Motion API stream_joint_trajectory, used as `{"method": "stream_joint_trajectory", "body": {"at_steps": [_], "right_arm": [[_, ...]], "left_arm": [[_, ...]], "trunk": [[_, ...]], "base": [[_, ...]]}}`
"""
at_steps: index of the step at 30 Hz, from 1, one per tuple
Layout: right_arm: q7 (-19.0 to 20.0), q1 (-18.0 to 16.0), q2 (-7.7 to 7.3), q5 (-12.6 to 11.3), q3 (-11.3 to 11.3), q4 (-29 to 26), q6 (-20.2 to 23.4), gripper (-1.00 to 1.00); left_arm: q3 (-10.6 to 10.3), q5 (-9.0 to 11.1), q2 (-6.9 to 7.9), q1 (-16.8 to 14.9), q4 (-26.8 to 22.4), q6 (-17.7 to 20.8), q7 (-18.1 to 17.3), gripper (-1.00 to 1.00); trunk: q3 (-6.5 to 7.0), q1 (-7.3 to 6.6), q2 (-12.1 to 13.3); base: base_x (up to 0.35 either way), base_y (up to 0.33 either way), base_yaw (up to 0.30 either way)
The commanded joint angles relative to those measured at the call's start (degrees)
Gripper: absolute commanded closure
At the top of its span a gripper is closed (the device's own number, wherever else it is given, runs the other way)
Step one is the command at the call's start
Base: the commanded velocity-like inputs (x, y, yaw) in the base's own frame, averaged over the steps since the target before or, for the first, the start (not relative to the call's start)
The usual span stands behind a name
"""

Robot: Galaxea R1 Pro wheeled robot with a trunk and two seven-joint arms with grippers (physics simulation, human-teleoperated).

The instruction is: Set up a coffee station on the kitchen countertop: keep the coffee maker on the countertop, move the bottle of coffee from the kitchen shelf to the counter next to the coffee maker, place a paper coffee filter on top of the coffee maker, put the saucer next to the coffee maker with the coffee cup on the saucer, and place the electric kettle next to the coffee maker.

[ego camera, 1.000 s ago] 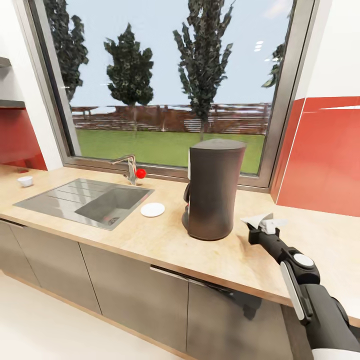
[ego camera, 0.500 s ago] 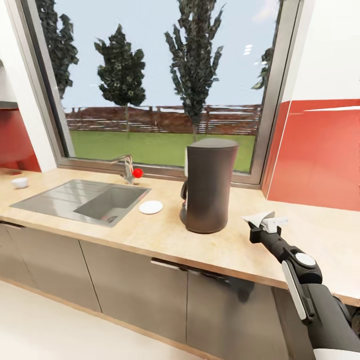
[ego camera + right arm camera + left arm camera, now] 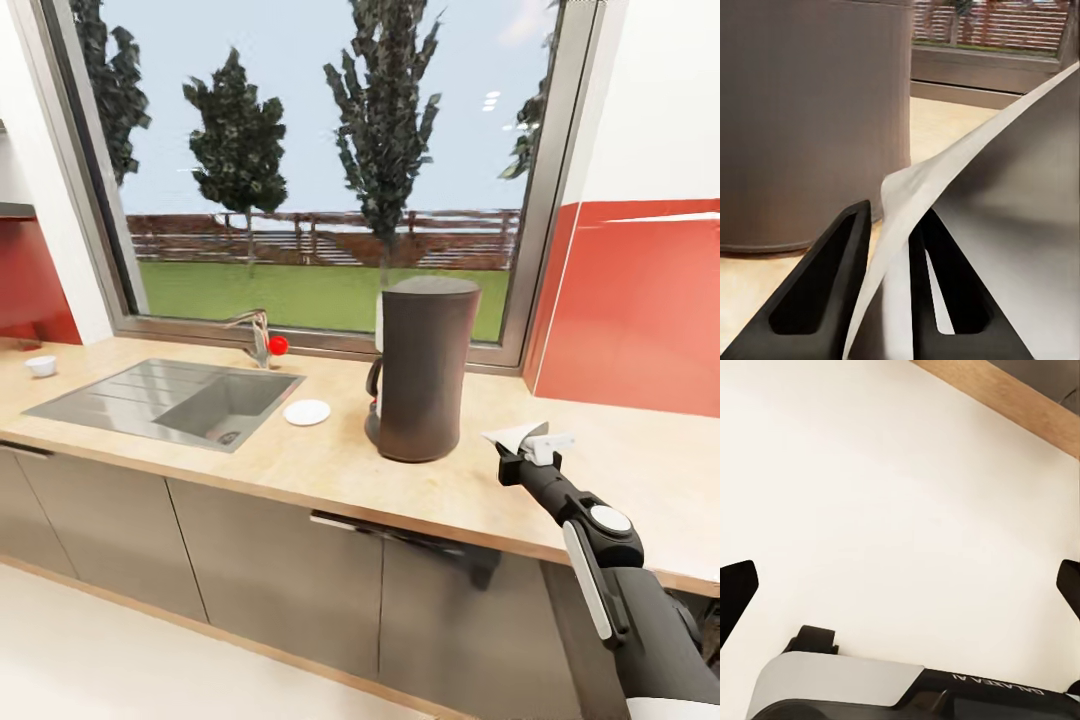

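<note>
At about nine o'clock in the head view, far along the kitchen countertop [image 3: 330,470], sits a small white rounded thing, probably the coffee cup [image 3: 41,366], though it is too small to show a handle. Moving rightward, the steel sink [image 3: 165,400] is set into the countertop with a tap [image 3: 255,335] behind it bearing a red knob. Just past the sink's right corner lies the saucer [image 3: 306,412], flat on the wood and well apart from the cup. At the centre stands the coffee maker [image 3: 422,368], upright before the window [image 3: 320,170], the saucer near it at its nine o'clock. At roughly four o'clock from the coffee maker, the right gripper [image 3: 528,447] hangs over the countertop with a white paper coffee filter [image 3: 515,437] in it. In the right wrist view the two black fingers [image 3: 821,300] are pinched on the filter [image 3: 1020,210], whose sheet fans out beside the coffee maker's dark body [image 3: 810,120]. In the left wrist view, the left gripper's dark fingertips [image 3: 735,596] stand spread wide over pale floor [image 3: 892,510], holding nothing.
</note>
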Motion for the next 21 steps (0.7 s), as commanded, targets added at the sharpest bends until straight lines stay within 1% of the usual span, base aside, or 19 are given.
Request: {"method": "stream_joint_trajectory", "body": {"at_steps": [1,8,10,17,21], "right_arm": [[0.34,-0.05,0.01,-0.03,-0.09,-0.06,0.34,1.00],[0.35,-0.05,0.01,-0.03,-0.11,-0.06,0.34,1.00],[0.35,-0.05,0.01,-0.01,-0.11,-0.06,0.34,1.00],[0.34,-0.05,0.01,-0.03,-0.15,-0.06,0.34,1.00],[0.32,-0.05,0.01,-0.03,-0.18,-0.08,0.34,1.00]], "left_arm": [[0.10,0.30,-0.03,0.03,-0.08,-0.05,0.00,-1.00],[0.15,0.30,-0.03,0.02,-0.08,-0.05,0.00,-1.00],[0.17,0.30,-0.03,0.02,-0.08,-0.05,0.00,-1.00],[0.22,0.30,-0.03,0.03,-0.08,-0.05,0.00,-1.00],[0.24,0.30,-0.03,0.03,-0.08,-0.05,0.00,-1.00]], "trunk": [[-0.05,0.00,-0.03],[-0.05,0.00,-0.03],[-0.05,0.00,-0.03],[-0.05,0.00,-0.03],[-0.05,0.00,-0.03]], "base": [[0.000,0.049,-0.205],[0.000,0.021,-0.246],[0.000,0.124,-0.135],[-0.032,0.238,-0.078],[-0.092,0.277,-0.208]]}}
